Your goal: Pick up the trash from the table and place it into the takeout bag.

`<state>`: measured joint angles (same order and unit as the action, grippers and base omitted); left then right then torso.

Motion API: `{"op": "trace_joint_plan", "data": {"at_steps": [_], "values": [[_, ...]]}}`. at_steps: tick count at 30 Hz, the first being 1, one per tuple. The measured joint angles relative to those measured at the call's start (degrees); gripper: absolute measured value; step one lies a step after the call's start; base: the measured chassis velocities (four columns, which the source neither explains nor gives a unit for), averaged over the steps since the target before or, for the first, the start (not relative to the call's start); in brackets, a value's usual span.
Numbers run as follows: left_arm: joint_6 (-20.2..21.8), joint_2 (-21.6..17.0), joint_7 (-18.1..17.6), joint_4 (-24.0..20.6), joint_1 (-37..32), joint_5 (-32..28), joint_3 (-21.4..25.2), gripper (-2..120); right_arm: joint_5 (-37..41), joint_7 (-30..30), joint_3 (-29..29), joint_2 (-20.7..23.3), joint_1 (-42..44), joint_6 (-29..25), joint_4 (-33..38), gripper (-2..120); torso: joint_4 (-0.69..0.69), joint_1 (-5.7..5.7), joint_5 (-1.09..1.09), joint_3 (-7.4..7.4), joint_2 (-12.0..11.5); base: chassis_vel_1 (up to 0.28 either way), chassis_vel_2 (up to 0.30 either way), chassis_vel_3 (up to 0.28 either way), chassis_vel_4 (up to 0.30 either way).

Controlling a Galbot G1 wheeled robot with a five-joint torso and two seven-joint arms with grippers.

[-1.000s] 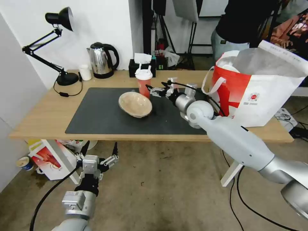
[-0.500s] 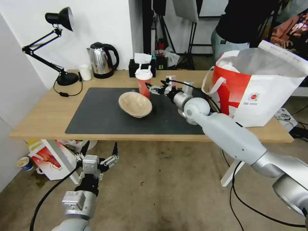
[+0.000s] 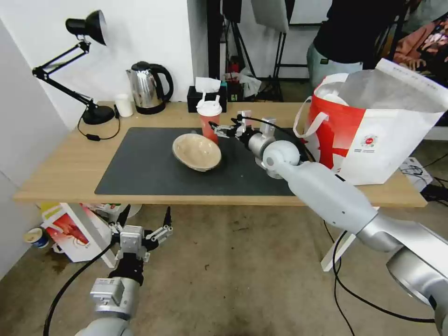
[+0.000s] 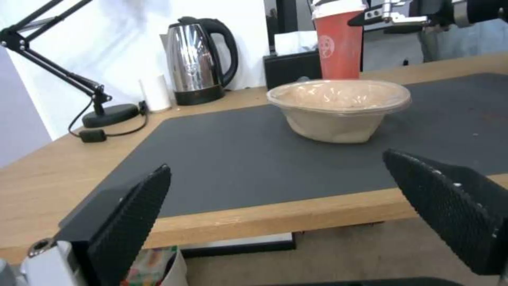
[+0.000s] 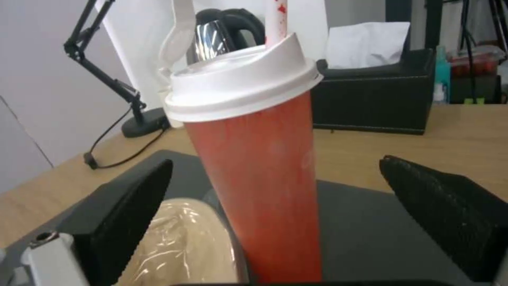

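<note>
The red cup (image 3: 209,123) with white lid and straws stands upright at the back of the dark mat (image 3: 140,172) on the table (image 3: 60,177). My right gripper (image 3: 223,129) is open just right of it, and in the right wrist view the cup (image 5: 259,178) stands between the two spread fingers (image 5: 127,206) of that gripper (image 5: 276,163). The beige paper bowl (image 3: 196,151) sits in front of the cup. The takeout bag (image 3: 373,135) stands open at the table's right end. My left gripper (image 3: 146,219) is held open in front of the table's front edge.
Along the back edge stand a desk lamp (image 3: 95,114), a kettle (image 3: 148,87), a small white cup (image 3: 124,105) and a black tissue box (image 3: 205,99). A smaller printed bag (image 3: 70,231) lies on the floor under the table's left end. Cables run under the right end.
My right gripper has moved left and a little farther back, closing in on the red cup. The left arm, the bowl and the bag have not moved.
</note>
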<state>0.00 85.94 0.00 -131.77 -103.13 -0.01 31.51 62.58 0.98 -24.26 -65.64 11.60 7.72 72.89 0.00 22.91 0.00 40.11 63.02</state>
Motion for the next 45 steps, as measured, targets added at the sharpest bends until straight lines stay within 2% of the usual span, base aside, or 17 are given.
{"op": "trace_joint_plan", "data": {"at_steps": [32,45], "values": [[0.0,0.0,0.0,0.0,0.0,0.0,0.0,100,-1.81,-3.02,-1.97,-5.51,-3.09,-0.31,-8.89,100,0.0,0.0,0.0,0.0,0.0,0.0,0.0,0.0,0.0],[0.0,0.0,0.0,0.0,0.0,0.0,0.0,100,-2.12,-4.62,-2.67,-6.38,-4.5,-0.58,-11.51,100,-0.01,0.01,0.0,0.0,0.0,0.0,0.0,0.0,0.0]]}}
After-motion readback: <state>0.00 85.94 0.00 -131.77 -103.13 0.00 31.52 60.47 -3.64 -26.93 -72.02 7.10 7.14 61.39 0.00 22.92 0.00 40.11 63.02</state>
